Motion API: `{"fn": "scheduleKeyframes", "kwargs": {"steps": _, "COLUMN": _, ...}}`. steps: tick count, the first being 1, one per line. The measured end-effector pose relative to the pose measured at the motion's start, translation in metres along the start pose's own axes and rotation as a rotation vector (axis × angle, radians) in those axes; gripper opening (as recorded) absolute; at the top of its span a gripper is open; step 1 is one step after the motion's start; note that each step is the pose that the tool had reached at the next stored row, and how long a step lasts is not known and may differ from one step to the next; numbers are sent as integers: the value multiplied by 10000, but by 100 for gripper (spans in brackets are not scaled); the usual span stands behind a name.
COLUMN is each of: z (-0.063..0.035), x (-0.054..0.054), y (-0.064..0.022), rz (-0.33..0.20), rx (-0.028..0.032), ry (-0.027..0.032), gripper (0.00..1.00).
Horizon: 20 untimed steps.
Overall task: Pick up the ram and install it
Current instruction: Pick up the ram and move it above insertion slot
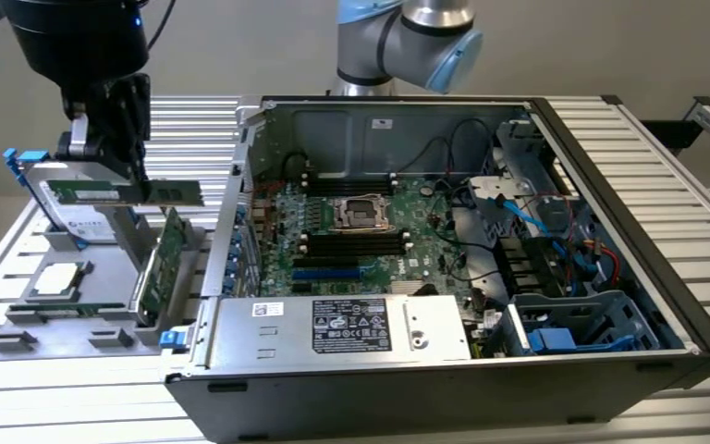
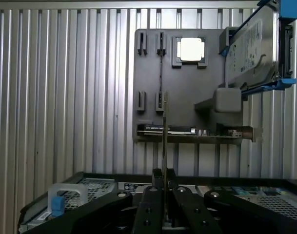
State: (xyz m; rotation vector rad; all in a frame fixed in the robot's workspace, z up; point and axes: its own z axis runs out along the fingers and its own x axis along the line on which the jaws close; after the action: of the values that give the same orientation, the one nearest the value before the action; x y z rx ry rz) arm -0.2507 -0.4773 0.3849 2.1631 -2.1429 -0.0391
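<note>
Claw (image 1: pixel 133 183) clamped on the ram (image 1: pixel 173 192), pinching it between both fingers | ram held level in the air over the grey parts tray (image 1: pixel 96 268) | to the exterior view's left of the open computer case (image 1: pixel 392 407), well apart from the motherboard's memory slots (image 1: pixel 352 242)

Exterior view overlooks the case (image 1: pixel 454 400) from above; wrist view faces down (both share the tray (image 1: pixel 108 289)).
</note>
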Motion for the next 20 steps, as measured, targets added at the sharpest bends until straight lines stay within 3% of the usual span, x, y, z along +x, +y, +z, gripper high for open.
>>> {"fn": "scheduleKeyframes", "kwargs": {"steps": 12, "z": -104, "x": -198, "y": -354, "rz": 3, "rx": 0, "ry": 28, "gripper": 14}}
{"fn": "scheduleKeyframes", "kwargs": {"steps": 20, "z": -147, "x": -311, "y": -627, "rz": 10, "rx": -1, "ry": 108, "gripper": 14}}
